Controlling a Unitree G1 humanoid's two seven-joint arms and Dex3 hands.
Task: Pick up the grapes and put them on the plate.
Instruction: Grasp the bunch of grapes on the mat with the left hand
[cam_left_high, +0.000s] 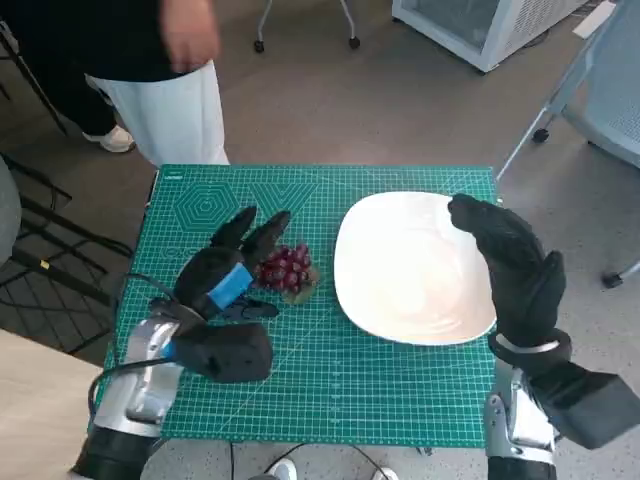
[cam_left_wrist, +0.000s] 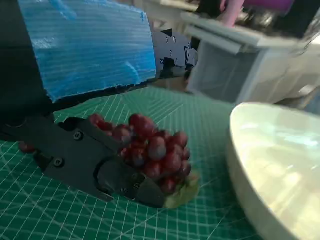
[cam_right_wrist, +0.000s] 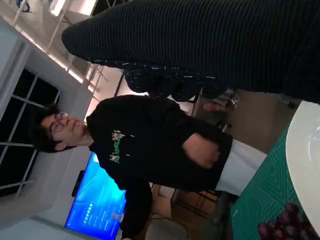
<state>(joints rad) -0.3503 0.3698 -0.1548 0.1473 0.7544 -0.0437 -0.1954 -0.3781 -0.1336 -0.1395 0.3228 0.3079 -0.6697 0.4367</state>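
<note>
Your L hand (cam_left_high: 228, 272), fingers (cam_left_wrist: 107, 172) spread round the grapes (cam_left_high: 287, 269), is nearer; plate (cam_left_high: 400, 320) lies just beside, robot's right.

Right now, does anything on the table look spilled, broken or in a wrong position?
Nothing stands out. The grapes lie in one bunch on the green mat beside the left hand, and the white plate sits flat and looks whole, with the right hand over its edge.

Bare green mat (cam_left_high: 330, 385) on desk near robot. Plate (cam_left_high: 400, 300) just beside grapes (cam_left_high: 288, 270), narrow mat strip between. Right hand (cam_left_high: 510, 262) over plate's far-right rim. Person (cam_left_high: 170, 95) at desk's far-left edge.
</note>
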